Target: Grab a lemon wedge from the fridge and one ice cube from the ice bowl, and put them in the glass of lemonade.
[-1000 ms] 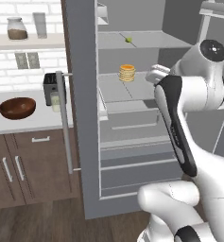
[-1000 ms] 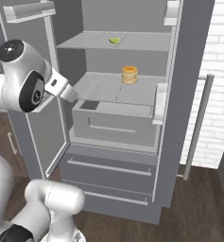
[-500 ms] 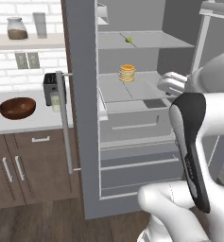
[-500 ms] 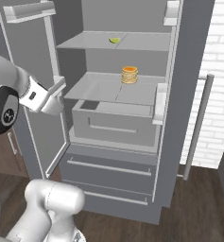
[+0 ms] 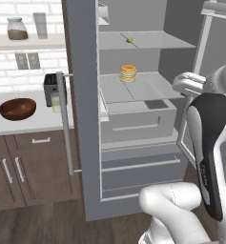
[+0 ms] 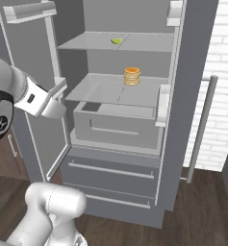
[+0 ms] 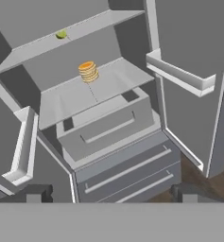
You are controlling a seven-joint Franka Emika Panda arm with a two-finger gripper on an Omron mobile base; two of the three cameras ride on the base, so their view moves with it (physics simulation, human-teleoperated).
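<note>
Fridge (image 5: 81, 119) doors stand wide, and the fingers (image 7: 108, 193) are spread apart, grasping nothing, well back from the shelves. Far ahead of the fingertips sits the lemon wedge (image 7: 61, 34) on the upper shelf; below it, nearer the fingers, a stack of pancakes (image 7: 88, 71). Off to the fingers' left, the ice bowl (image 5: 17, 108) rests on the desk (image 5: 19, 125) beside the glass of lemonade (image 5: 56, 102).

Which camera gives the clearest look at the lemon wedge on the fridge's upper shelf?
The right base view: the lemon wedge shows its curved shape there. The left base view and hand view give just a small green-yellow speck.
</note>
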